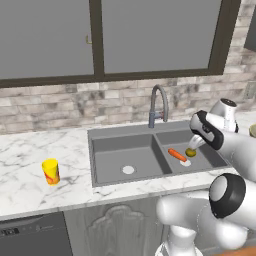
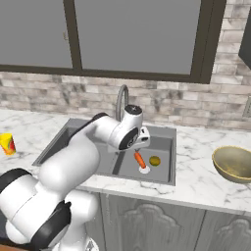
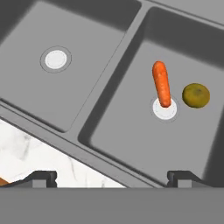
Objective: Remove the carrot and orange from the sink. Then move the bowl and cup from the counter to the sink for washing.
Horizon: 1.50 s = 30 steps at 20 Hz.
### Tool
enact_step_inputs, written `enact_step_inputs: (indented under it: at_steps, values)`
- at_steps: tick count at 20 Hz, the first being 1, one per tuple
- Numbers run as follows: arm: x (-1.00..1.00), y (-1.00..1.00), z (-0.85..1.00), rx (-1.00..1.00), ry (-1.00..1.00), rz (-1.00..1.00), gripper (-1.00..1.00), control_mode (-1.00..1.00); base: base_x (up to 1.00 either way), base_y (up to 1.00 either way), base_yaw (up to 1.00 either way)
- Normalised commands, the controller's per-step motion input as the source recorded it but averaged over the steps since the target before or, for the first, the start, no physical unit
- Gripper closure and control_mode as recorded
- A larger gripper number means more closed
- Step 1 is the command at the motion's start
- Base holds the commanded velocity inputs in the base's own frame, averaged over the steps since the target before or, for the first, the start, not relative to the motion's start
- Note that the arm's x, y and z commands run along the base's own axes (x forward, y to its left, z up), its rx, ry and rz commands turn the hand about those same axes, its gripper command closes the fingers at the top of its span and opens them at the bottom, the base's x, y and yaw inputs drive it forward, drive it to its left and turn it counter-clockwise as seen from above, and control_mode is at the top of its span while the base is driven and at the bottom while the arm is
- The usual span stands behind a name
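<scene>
Both claw (image 3: 112, 177) tips in view | orange (image 1: 190, 152) partly hidden by arm

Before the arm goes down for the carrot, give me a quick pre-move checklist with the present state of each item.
1. Carrot lying in the right basin, tip over the drain: ok.
2. Orange beside it, apart from the carrot: ok.
3. Claw open and holding nothing: ok.
4. Claw centred above the carrot: not ok, it sits off to one side.
5. Cup upright on the counter left of the sink: ok.
6. Bowl on the counter right of the sink: ok.
</scene>
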Motion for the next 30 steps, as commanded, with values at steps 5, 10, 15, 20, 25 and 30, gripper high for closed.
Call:
enact_step_inputs:
  at_steps: [5, 10, 15, 20, 25, 30]
  values:
    - [0.22, 0.0, -0.26, 0.0, 0.0, 0.0, -1.0, -1.0, 0.0, 0.0, 0.0]
    - [0.22, -0.04, -0.25, 0.0, 0.0, 0.0, -1.0, -1.0, 0.0, 0.0, 0.0]
    - [0.17, -0.06, -0.24, 0.0, 0.0, 0.0, -1.0, -1.0, 0.0, 0.0, 0.0]
    - [0.19, -0.02, -0.22, 0.02, 0.08, 0.0, -1.0, -1.0, 0.0, 0.0, 0.0]
    - [0.21, -0.01, -0.21, 0.02, 0.05, 0.0, -1.0, -1.0, 0.0, 0.0, 0.0]
    - [0.23, -0.08, -0.19, 0.0, 0.06, 0.0, -1.0, -1.0, 0.0, 0.0, 0.0]
